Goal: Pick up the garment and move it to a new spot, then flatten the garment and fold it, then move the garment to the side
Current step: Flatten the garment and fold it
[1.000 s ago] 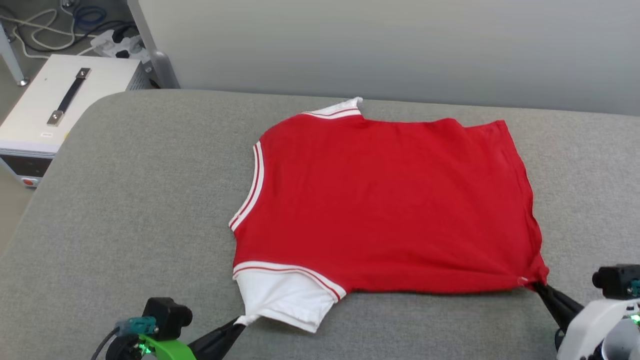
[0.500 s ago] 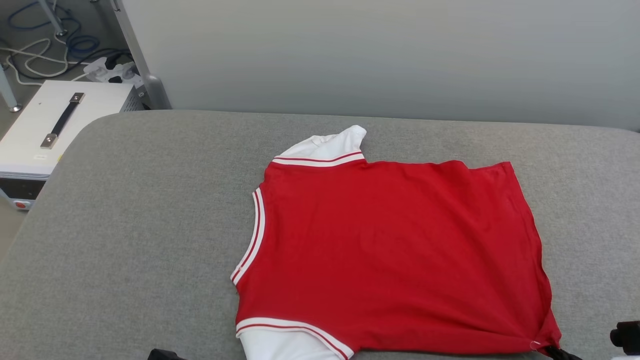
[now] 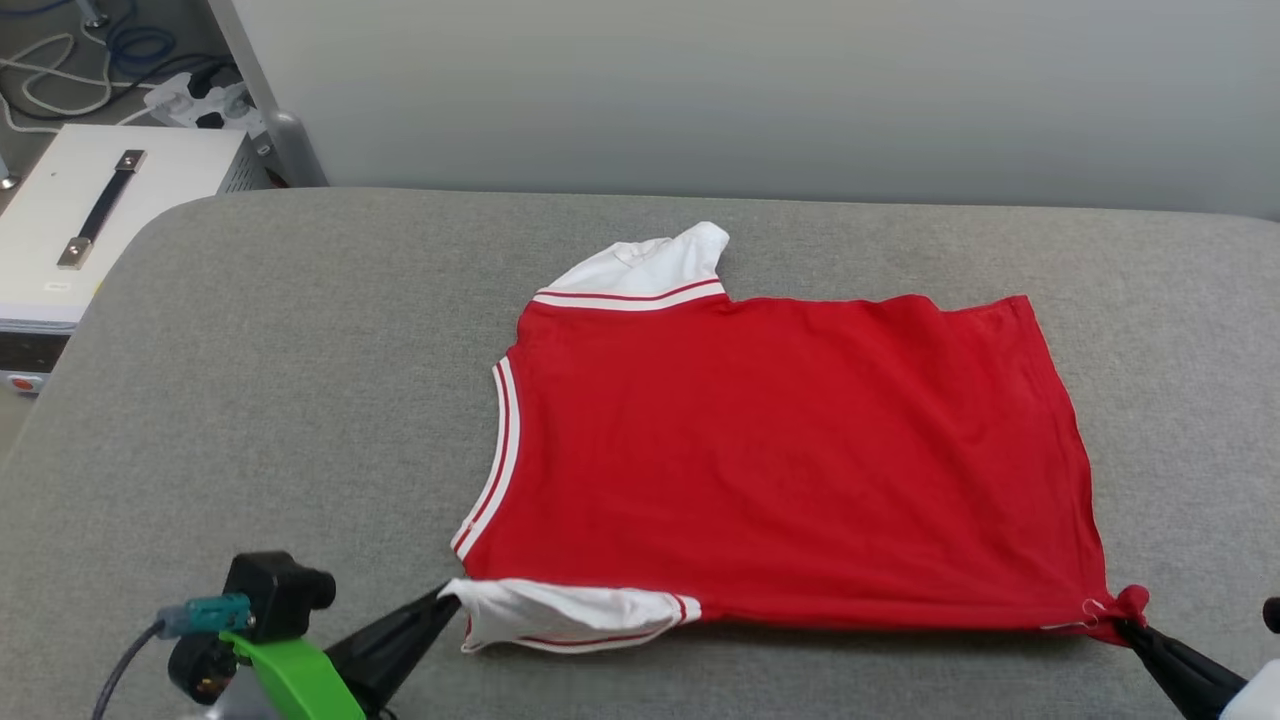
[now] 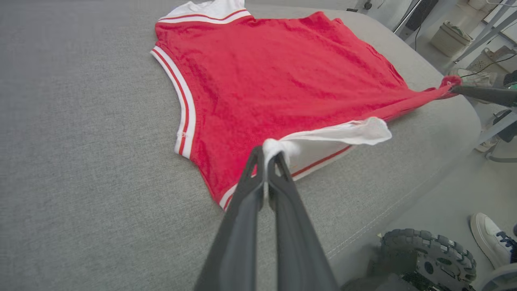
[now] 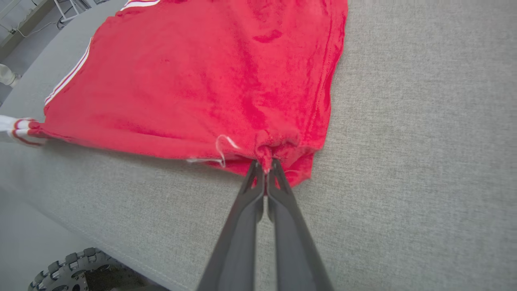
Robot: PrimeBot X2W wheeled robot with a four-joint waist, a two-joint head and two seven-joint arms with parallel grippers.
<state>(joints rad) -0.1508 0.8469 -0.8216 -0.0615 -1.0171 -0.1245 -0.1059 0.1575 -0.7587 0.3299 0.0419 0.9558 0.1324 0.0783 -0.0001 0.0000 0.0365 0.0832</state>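
Note:
The garment (image 3: 780,460), a red T-shirt with white sleeves and striped trim, lies spread plain side up on the grey cushioned table (image 3: 270,400). Its near edge is lifted and stretched between my two grippers. My left gripper (image 3: 447,598) is shut on the tip of the near white sleeve (image 4: 343,133), pinched at the fingertips (image 4: 268,151). At the near right, my right gripper (image 3: 1128,622) is shut on the bunched red hem corner (image 5: 266,151). The far white sleeve (image 3: 650,265) lies flat at the back. No print shows.
A white box with a dark handle (image 3: 95,210) stands on the floor left of the table, with cables and a power strip (image 3: 190,100) behind it. A grey wall runs behind. My wheel (image 4: 428,258) and a person's white shoe (image 4: 490,238) are below the table's front edge.
The head camera tipped up and back down, so the picture shifted. The near sleeve, flat on the table a second ago, is now lifted and pulled narrow; the far sleeve shows more.

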